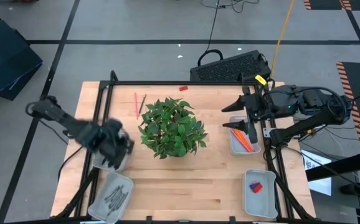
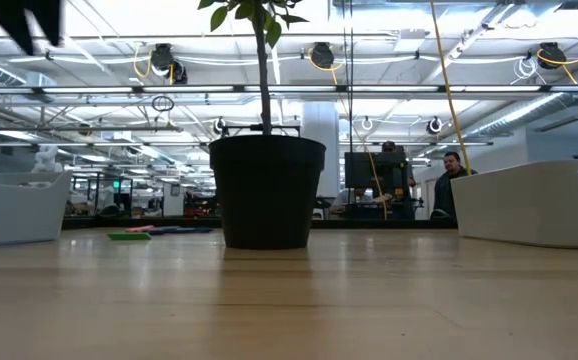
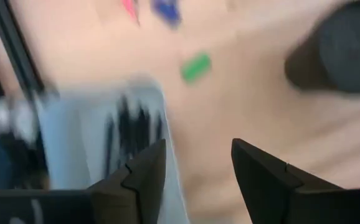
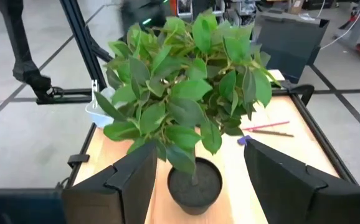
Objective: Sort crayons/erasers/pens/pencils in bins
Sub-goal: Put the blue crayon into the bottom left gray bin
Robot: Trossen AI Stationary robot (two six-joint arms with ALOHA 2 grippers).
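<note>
Worktop, sorting in progress
Left claw spread, empty, above bin of pens; right claw spread, empty, over pencil bin; plant central.

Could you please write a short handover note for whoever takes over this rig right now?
Left gripper: open, empty, beside the bin with pens.
Right gripper: open, empty, over the bin with orange pencils, facing the plant.
Done: erasers in the near-right bin.
Left: two pencils and a red piece on the far table; a green eraser still loose near the pen bin.
</note>
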